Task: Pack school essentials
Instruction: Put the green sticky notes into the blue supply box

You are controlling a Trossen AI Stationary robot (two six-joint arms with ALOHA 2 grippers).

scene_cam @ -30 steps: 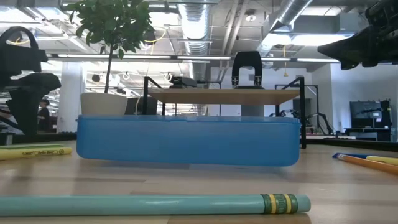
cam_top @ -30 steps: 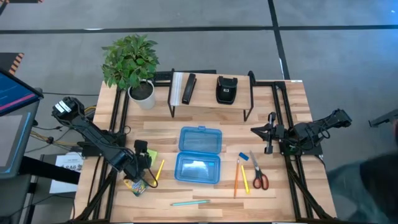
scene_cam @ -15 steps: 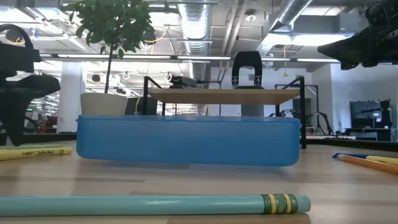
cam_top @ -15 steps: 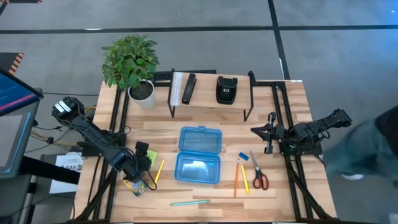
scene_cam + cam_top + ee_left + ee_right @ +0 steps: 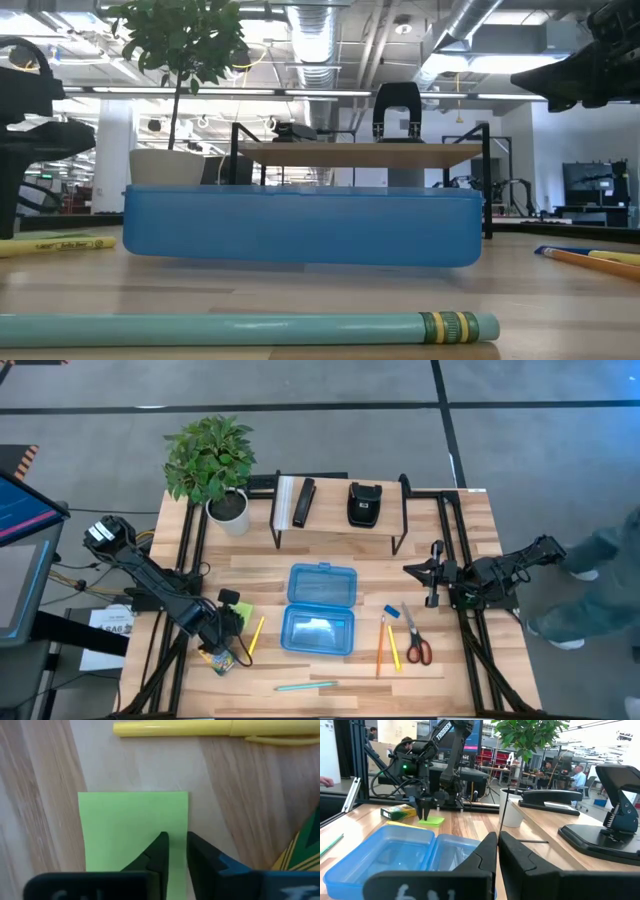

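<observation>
Left gripper [image 5: 174, 851], jaws narrowed, apparently pinching the sticky-note pad [image 5: 131, 825] edge; open blue box [image 5: 318, 622] lies at three o'clock.

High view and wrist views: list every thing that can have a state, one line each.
Blue plastic box: lid open, nothing visible inside.
Sticky-note pad: flat on the table, left tool's tips over it.
Left tool: nearly shut on the pad.
Right tool: shut, empty, off the table.
Scissors: lying closed.
</observation>
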